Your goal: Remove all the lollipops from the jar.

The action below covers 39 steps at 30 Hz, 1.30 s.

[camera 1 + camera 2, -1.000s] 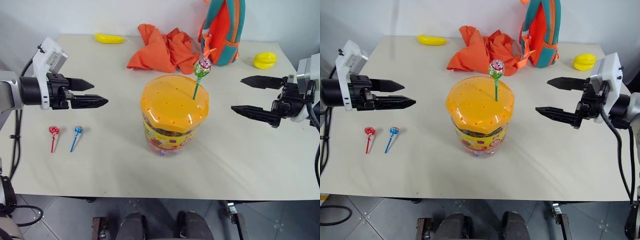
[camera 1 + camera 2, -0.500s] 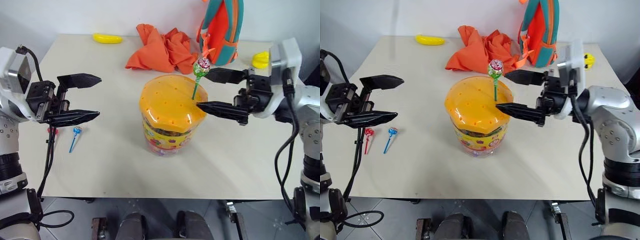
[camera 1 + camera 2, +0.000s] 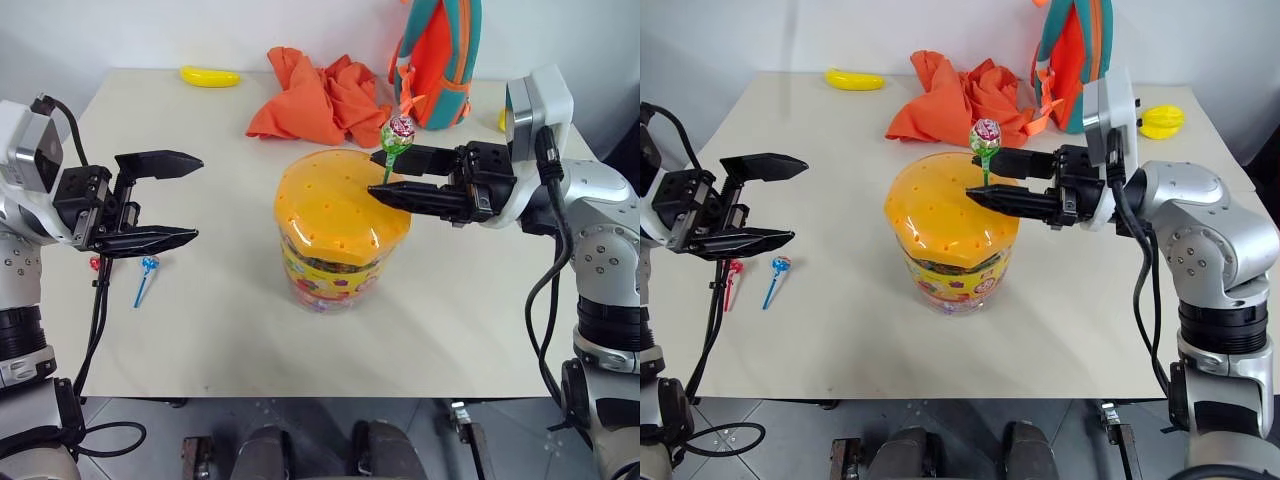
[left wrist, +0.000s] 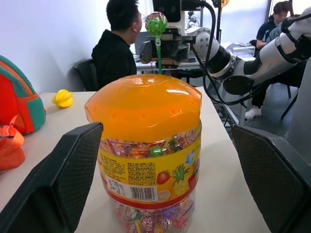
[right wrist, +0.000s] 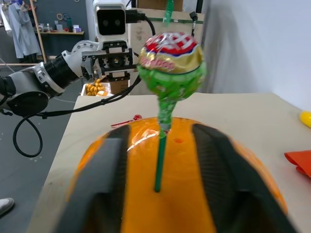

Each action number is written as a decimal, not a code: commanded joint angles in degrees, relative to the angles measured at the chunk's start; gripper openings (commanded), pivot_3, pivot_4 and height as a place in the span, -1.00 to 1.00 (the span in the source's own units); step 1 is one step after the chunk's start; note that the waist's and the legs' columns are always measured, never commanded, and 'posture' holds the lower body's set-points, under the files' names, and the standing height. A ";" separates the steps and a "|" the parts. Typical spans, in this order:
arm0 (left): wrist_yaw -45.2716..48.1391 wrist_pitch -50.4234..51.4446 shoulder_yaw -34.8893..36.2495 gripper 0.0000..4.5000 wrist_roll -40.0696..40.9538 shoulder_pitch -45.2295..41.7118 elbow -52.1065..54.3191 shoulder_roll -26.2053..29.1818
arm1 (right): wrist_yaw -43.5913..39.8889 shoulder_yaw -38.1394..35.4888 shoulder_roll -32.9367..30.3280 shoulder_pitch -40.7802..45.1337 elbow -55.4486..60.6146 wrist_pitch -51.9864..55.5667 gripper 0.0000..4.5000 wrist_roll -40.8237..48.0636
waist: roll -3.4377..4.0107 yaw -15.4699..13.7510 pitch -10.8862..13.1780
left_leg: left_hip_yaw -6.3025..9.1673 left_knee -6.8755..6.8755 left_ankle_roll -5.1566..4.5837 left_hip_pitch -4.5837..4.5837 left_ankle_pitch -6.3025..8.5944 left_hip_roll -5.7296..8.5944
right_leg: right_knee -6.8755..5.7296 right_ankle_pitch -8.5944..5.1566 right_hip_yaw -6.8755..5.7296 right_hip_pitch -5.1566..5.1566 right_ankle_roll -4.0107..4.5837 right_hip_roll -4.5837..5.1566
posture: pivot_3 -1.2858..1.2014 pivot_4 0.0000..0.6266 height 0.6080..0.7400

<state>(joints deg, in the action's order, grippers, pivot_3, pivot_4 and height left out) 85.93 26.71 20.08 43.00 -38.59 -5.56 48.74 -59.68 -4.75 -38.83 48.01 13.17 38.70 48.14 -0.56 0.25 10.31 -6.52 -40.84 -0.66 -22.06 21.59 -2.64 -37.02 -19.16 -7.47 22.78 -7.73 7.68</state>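
Green-wrapped, the last lollipop (image 3: 401, 131) is seen standing in a hole of the jar's (image 3: 340, 235) orange lid mid-table — the final pull is in hand. Its stick is straddled by the right gripper (image 3: 379, 176), jaws narrowed but not yet pinched shut in the wrist view. A full clamp, then a straight upward draw, is called for. The left gripper (image 3: 196, 197) is held wide open, empty. Red lollipop (image 3: 732, 270) and blue lollipop (image 3: 778, 268) lie out already — the red partly masked by that gripper.
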 commanded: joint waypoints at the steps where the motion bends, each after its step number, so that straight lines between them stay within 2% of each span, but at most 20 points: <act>1: 1.26 -0.75 0.12 1.00 1.50 -1.49 0.02 0.56 | 0.11 -1.51 0.24 2.07 0.89 -1.01 -0.73 0.49 | 0.00 -0.01 0.00 | 0.01 0.00 0.00 0.00 0.00 0.00 | 0.00 0.00 0.00 0.00 0.00 0.00 | 0.03 -0.52 1.00; 3: 1.20 -0.75 -0.56 1.00 1.07 -1.94 -0.57 0.51 | 0.35 -1.75 0.33 2.95 0.58 -0.87 -0.98 0.59 | 0.00 -0.01 0.00 | 0.03 -0.01 0.00 -0.01 0.00 0.00 | 0.00 0.00 -0.01 0.00 0.00 0.00 | 0.03 -0.52 1.00; 11: 2.88 -1.43 -2.87 1.00 0.82 -4.63 -3.76 0.27 | 6.64 -7.36 0.69 12.32 -5.21 -2.94 -0.98 -0.23 | 0.02 0.10 0.00 | 0.06 -0.03 0.00 -0.12 0.00 0.00 | -0.06 0.00 -0.05 0.12 0.00 0.01 | 0.03 -0.52 1.00; 14: 2.93 -1.56 -3.45 1.00 0.75 -4.89 -4.23 0.22 | 8.73 -9.41 -1.08 13.35 -8.50 -3.55 -0.98 -2.09 | 0.02 0.09 0.00 | 0.14 -0.05 0.00 -0.11 0.00 0.00 | -0.19 0.00 -0.08 0.12 0.00 0.01 | 0.03 -0.52 1.00; 17: 3.26 -1.46 -3.63 1.00 1.01 -4.45 -4.34 0.34 | 11.78 -9.74 -6.80 12.77 -14.81 -0.42 -0.98 -6.77 | 0.02 0.06 0.00 | 0.13 -0.01 0.00 -0.12 0.00 0.02 | -0.19 0.00 -0.08 0.13 0.00 0.03 | 0.03 -0.52 1.00; 21: 3.83 -1.09 -3.51 1.00 1.32 -3.48 -4.20 1.15 | 8.69 -3.24 -16.54 8.56 -20.73 7.11 -0.98 -12.84 | 0.02 0.04 0.00 | 0.11 0.00 0.00 -0.13 0.00 0.02 | -0.19 0.00 -0.07 0.14 0.00 0.05 | 0.03 -0.52 1.00; 26: 1.37 -0.18 -4.15 1.00 -0.57 -2.21 -4.64 2.97 | 6.85 1.77 -22.65 -0.91 -26.16 5.76 -0.98 -21.74 | 0.02 0.27 -0.01 | -0.11 0.07 -0.01 -0.13 0.00 0.02 | -0.16 0.00 0.00 0.27 0.00 0.08 | 0.03 -0.52 1.00; 30: 1.17 0.43 -4.53 1.00 -1.30 -0.96 -4.95 3.94 | 6.22 4.97 -23.95 -6.79 -30.51 3.97 -0.98 -27.54 | 0.05 0.31 -0.01 | -0.31 0.13 -0.01 -0.20 0.00 0.02 | -0.17 0.00 0.07 0.50 0.00 0.12 | 0.03 -0.52 1.00; 32: -2.09 1.15 -5.40 1.00 -3.66 -0.34 -6.08 4.51 | 7.03 5.11 -22.66 -9.28 -33.22 2.73 -0.98 -29.42 | 0.04 0.35 -0.02 | -0.34 0.13 -0.01 -0.23 0.00 0.02 | -0.19 0.00 0.06 0.57 0.00 0.11 | 0.03 -0.52 1.00; 38: -5.15 2.54 -4.99 1.00 -4.14 1.55 -4.52 4.21 | 7.20 4.16 -20.00 -11.44 -35.70 1.05 -0.98 -31.32 | 0.05 0.89 -0.01 | -0.39 0.12 0.00 -0.28 0.00 0.00 | -0.20 0.00 0.05 0.66 0.00 0.12 | 0.03 -0.52 1.00; 39: -5.55 3.34 -5.05 1.00 -4.05 1.84 -4.21 4.46 | 6.84 3.89 -19.76 -11.71 -35.68 0.87 -0.88 -31.23 | 0.05 0.94 -0.01 | -0.38 0.12 0.00 -0.28 0.00 0.00 | -0.21 0.00 0.05 0.65 0.00 0.12 | 0.03 -0.52 1.00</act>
<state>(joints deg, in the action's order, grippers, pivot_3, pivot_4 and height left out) 81.16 29.33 14.13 38.87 -37.24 -11.75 52.28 -52.44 1.49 -58.09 36.46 -22.82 40.71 17.18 -0.52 1.19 10.29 -6.89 -40.73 -0.66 -22.33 21.59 -2.64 -37.28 -19.16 -7.42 23.44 -7.73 7.80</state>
